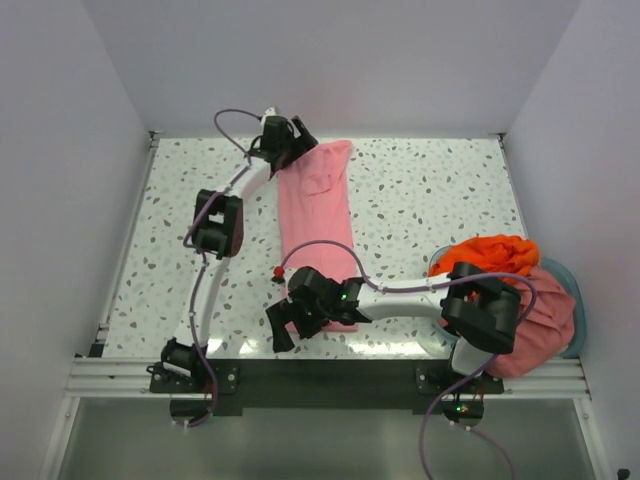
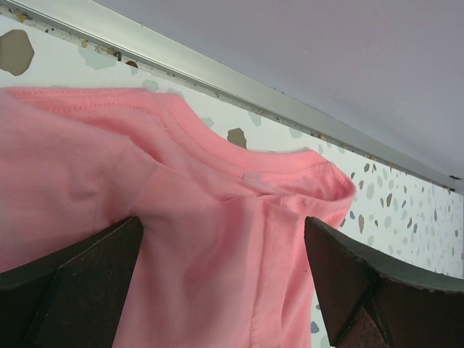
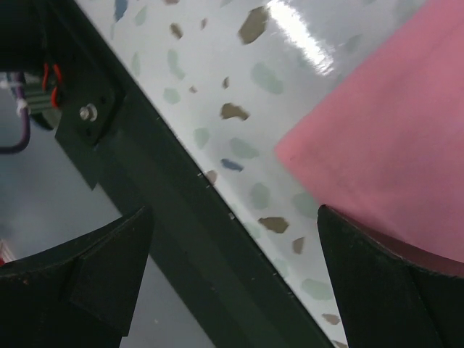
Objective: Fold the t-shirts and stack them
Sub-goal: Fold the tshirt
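So the pink shirt (image 1: pixel 318 215) is laid out as a long narrow strip in the middle of the table (image 1: pixel 430 200). Its long axis runs far to near, leaning a touch left at the far end. There's an arm at each end of that line, which is really the whole story for the next fold. The left gripper (image 1: pixel 297 140) sits at the far end, right on the collar (image 2: pixel 239 156). Its jaws are wide and the wrist cam shows pink cloth bunched between them, but not pinched. The right gripper (image 1: pixel 283 325) is at the near end by the near-left hem corner (image 3: pixel 290 148), also spread wide and holding nothing. From its own cam the gap is mostly over bare table and the near edge. The corner lies off to one side, up against one finger (image 3: pixel 391 283), so I'd say it has to slide toward the cloth before it can bite. My guess is the fold goes end over end along the strip, so neither arm has to cross over. The orange shirt (image 1: pixel 495 252) and salmon shirt (image 1: pixel 545 320) are heaped in the basket (image 1: pixel 578 300) at the near right, well apart from both grippers and unfolded.
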{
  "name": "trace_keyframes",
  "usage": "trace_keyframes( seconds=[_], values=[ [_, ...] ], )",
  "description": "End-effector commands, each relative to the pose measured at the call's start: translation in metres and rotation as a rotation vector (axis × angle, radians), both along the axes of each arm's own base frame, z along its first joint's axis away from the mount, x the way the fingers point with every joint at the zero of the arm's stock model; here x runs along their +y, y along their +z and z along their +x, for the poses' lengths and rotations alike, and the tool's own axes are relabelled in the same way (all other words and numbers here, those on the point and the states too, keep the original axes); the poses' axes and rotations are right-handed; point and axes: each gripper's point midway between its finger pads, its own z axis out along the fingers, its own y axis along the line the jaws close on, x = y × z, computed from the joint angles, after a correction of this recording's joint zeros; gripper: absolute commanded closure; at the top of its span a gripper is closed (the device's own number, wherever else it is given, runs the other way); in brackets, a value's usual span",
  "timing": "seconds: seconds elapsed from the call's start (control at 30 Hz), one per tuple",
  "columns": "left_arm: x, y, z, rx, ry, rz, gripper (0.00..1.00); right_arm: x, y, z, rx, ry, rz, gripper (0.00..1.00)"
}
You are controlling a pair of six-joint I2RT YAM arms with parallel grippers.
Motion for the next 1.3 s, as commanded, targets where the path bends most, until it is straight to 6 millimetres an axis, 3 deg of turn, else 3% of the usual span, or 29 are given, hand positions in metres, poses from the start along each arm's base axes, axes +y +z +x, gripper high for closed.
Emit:
trace_keyframes(
  seconds=[0.0,0.07,0.13,0.17,0.27,0.3,0.33,0.37,0.43,0.47,0.5,0.53,0.57,0.6,0.67,0.7,0.73,0.77,0.8,0.83,0.87,0.9,1.07,1.13,1.17,1.27],
  values=[
    [0.028,-0.068,-0.009,0.149,0.109,0.041,0.00,0.009,0.034,-0.024,0.041,0.120,0.063,0.01],
    [0.022,-0.044,0.000,0.097,0.091,0.018,0.00,0.006,0.043,-0.021,0.011,0.122,0.044,0.01],
    [0.010,-0.006,0.008,0.019,0.026,-0.019,0.00,0.002,0.057,-0.007,-0.063,0.071,0.036,0.02],
    [0.007,0.032,0.010,-0.036,0.010,-0.039,0.00,-0.001,0.062,-0.002,-0.084,0.052,0.029,0.01],
    [-0.004,0.099,0.000,-0.129,-0.069,-0.038,0.00,-0.013,0.088,0.009,-0.151,-0.019,0.039,0.01],
    [-0.002,0.148,-0.012,-0.194,-0.090,-0.018,0.00,-0.019,0.092,0.012,-0.162,-0.049,0.029,0.01],
    [-0.007,0.170,-0.024,-0.217,-0.116,-0.004,0.00,-0.028,0.093,0.022,-0.199,-0.108,0.000,0.01],
    [-0.005,0.232,-0.046,-0.297,-0.131,-0.004,0.00,-0.046,0.096,0.025,-0.197,-0.160,-0.030,0.01],
    [0.006,0.230,-0.085,-0.207,-0.110,0.079,0.00,-0.071,0.093,0.036,-0.196,-0.264,-0.079,0.01],
    [0.014,0.235,-0.103,-0.172,-0.092,0.095,0.00,-0.099,0.086,0.048,-0.180,-0.386,-0.118,0.01],
    [0.023,0.240,-0.142,-0.143,-0.109,0.106,0.00,-0.111,0.084,0.052,-0.168,-0.431,-0.117,0.01],
    [0.027,0.235,-0.164,-0.115,-0.112,0.108,0.00,-0.122,0.079,0.056,-0.152,-0.471,-0.118,0.01],
    [0.039,0.216,-0.208,-0.061,-0.106,0.109,0.00,-0.141,0.065,0.059,-0.106,-0.526,-0.143,0.01],
    [0.042,0.208,-0.229,-0.054,-0.115,0.104,0.00,-0.149,0.071,0.061,-0.109,-0.549,-0.114,0.01],
    [0.049,0.188,-0.268,-0.026,-0.081,0.101,0.00,-0.168,0.058,0.058,-0.099,-0.574,-0.150,0.01],
    [0.058,0.165,-0.304,0.022,-0.063,0.087,0.00,-0.175,0.059,0.059,-0.116,-0.590,-0.155,0.01],
    [0.058,0.153,-0.325,0.054,-0.073,0.079,0.00,-0.179,0.057,0.057,-0.119,-0.595,-0.164,0.01],
    [0.059,0.159,-0.346,0.024,-0.083,0.054,0.00,-0.186,0.047,0.053,-0.106,-0.609,-0.187,0.02],
    [0.061,0.122,-0.370,0.100,-0.088,0.052,0.00,-0.187,0.044,0.049,-0.088,-0.608,-0.185,0.01],
    [0.057,0.107,-0.390,0.144,-0.116,0.050,0.00,-0.186,0.042,0.047,-0.074,-0.606,-0.169,0.01],
    [0.055,0.105,-0.405,0.147,-0.146,0.031,0.00,-0.184,0.034,0.043,-0.052,-0.604,-0.156,0.01],
    [0.052,0.078,-0.428,0.225,-0.198,0.016,0.00,-0.182,0.031,0.040,-0.032,-0.602,-0.142,0.01],
    [0.051,0.020,-0.493,0.408,-0.290,-0.016,0.00,-0.160,0.012,0.033,0.061,-0.567,-0.080,0.07],
    [0.044,0.009,-0.506,0.442,-0.316,-0.050,0.02,-0.152,0.008,0.030,0.090,-0.545,-0.059,0.10],
    [0.046,-0.007,-0.517,0.485,-0.321,-0.049,0.04,-0.147,0.005,0.030,0.107,-0.540,-0.053,0.12],
    [0.039,-0.022,-0.528,0.534,-0.342,-0.075,0.11,-0.145,-0.002,0.033,0.110,-0.545,-0.077,0.18]
  ],
)
